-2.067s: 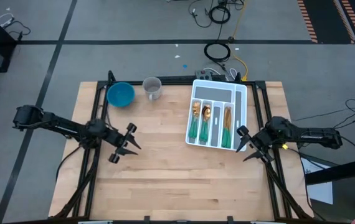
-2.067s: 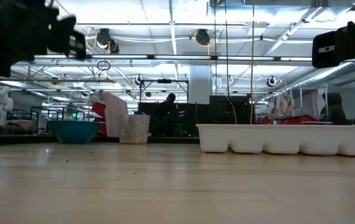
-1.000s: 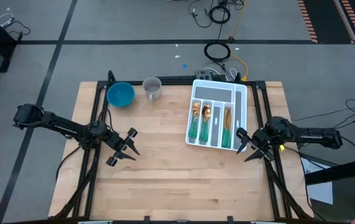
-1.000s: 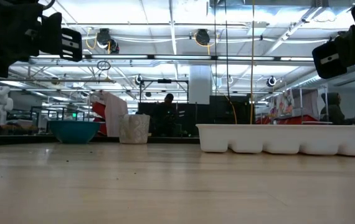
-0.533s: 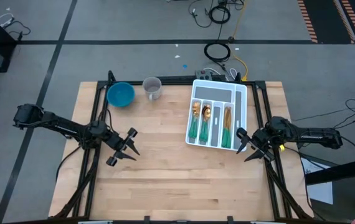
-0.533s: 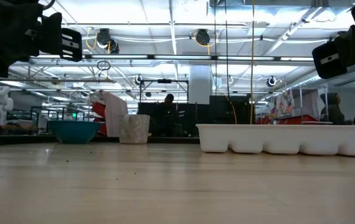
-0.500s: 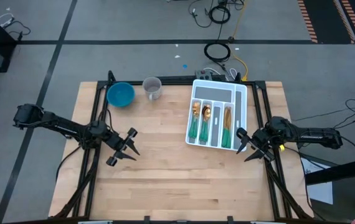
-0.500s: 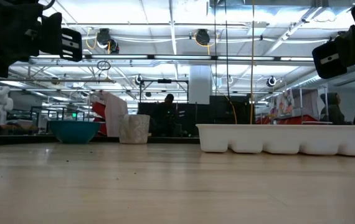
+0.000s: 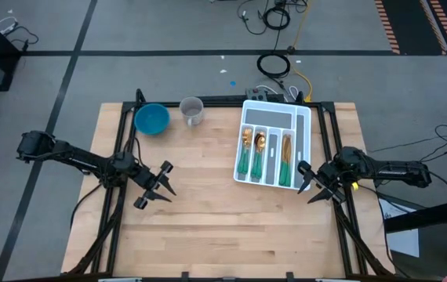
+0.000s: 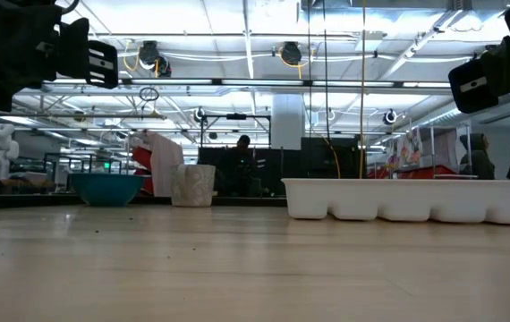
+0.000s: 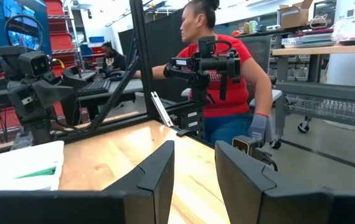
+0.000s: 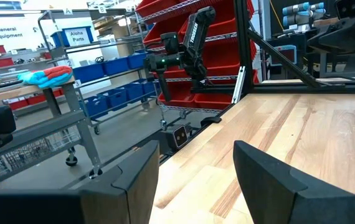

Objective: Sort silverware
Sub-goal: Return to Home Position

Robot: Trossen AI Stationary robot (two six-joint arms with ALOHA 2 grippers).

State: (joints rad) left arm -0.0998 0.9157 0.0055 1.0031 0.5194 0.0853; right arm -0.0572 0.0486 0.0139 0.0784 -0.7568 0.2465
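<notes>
Overhead, the silverware (image 9: 264,154) lies in the white organizer (image 9: 277,107), gold heads toward the far edge and green handles toward the near one, grouped in its long slots. With the wooden table (image 9: 223,235) read as a clock face, the organizer sits at about 1 o'clock, its far end close to the table's rim. A blue bowl (image 9: 152,119) and a grey cup (image 9: 192,110) stand near the far edge, around 10 and 11 o'clock.

The left gripper (image 9: 159,182) hangs at 9 o'clock, fingers spread and holding nothing, just inside the left edge. The right gripper (image 9: 309,182) hangs at 3 o'clock by the right edge, also spread and holding nothing, one finger just beside the organizer's near right corner. From table height, both hang well above the boards. The middle and the whole near half of the table lie open between them.
</notes>
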